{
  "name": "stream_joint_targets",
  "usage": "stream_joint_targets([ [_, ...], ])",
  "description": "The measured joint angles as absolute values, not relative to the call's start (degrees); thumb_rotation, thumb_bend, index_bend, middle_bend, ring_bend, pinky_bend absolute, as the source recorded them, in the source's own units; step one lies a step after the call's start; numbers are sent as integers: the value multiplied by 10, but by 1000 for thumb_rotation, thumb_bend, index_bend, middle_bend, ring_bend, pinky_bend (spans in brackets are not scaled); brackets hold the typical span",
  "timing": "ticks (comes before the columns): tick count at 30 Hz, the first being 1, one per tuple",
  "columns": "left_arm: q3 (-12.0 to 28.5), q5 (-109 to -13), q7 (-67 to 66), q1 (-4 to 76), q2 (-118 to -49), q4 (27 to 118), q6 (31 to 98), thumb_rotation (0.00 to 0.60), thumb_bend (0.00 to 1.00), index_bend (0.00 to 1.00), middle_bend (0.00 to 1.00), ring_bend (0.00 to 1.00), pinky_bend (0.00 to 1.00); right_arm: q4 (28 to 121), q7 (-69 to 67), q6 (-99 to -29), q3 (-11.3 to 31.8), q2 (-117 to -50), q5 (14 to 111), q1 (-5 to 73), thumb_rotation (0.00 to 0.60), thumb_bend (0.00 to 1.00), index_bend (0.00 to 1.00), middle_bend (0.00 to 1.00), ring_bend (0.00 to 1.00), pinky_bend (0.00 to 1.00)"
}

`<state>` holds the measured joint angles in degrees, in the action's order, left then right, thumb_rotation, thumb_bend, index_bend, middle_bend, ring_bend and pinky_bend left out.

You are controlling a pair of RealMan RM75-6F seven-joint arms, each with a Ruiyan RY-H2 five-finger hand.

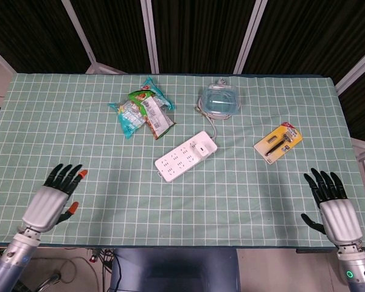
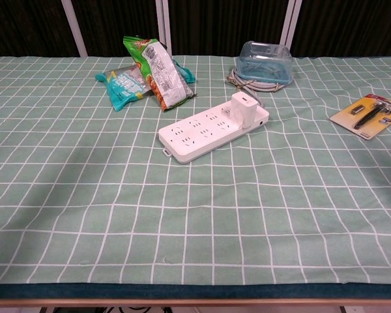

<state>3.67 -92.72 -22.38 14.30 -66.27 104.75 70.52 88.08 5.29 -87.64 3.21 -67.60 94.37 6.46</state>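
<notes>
Table covered in a green cloth with a white grid fills both views. White power strip lies slanted near the middle of the table, with a small white charger plugged into its end toward the far right. Snack packets, green, teal and orange, lie in a loose pile toward the far edge, left of centre. Clear blue plastic box sits near the far edge, right of centre, on top of a coiled grey cable. Yellow blister card holding a dark tool lies toward the right edge.

Left hand hovers over the near left corner of the table, palm down, fingers spread and holding nothing; it is well apart from the snack packets and the power strip. Right hand is at the near right corner, also with fingers spread and empty, with the blister card the closest thing to it. Only an orange fingertip of the left hand can be made out in the chest view.
</notes>
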Motion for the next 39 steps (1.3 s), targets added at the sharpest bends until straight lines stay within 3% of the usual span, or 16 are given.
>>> stream_joint_targets([
  [7,77,-843,-324,232,-731,1063,592,600,434,1,0,0,10,941,120,-822,58,-655,918,101,600,228,0,0,0,0],
  [16,121,-720,-414,323,-825,1015,517,600,447,13,0,0,10,1007,182,-749,104,-636,859,160,600,228,0,0,0,0],
  [26,145,-620,-458,408,-917,923,479,600,447,30,0,0,18,1038,238,-652,151,-631,808,248,600,227,0,0,0,7],
  [34,140,-587,-459,440,-955,867,475,600,446,48,0,0,32,1025,282,-562,183,-652,744,339,600,228,5,7,4,93],
  [39,131,-580,-442,450,-967,841,470,600,446,51,0,0,42,1001,298,-528,194,-679,703,383,600,228,69,71,62,144],
])
